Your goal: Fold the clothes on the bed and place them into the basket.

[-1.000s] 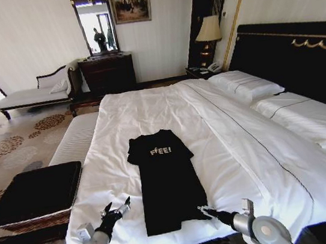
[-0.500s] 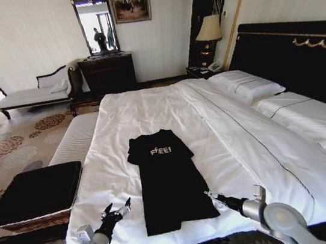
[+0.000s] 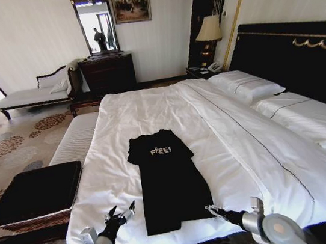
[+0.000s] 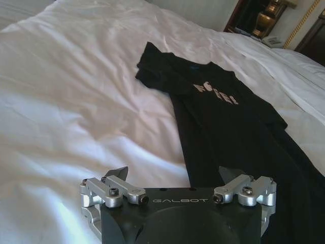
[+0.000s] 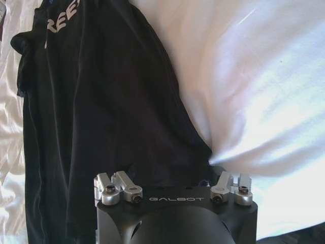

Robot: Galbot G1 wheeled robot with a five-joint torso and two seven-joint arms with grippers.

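Barely started. T-shirt (image 3: 170, 178) lies on the bed (image 3: 149, 109), spread out flat, hem end nearest the robot; lengthwise folds and basket drop still to do. Left pincer (image 3: 120, 215) spread, just left of the hem, over duvet. Right pincer (image 3: 215, 210) at the hem's right corner; can't tell its fingers. Basket (image 3: 33, 195) well left of the left pincer, empty on top.
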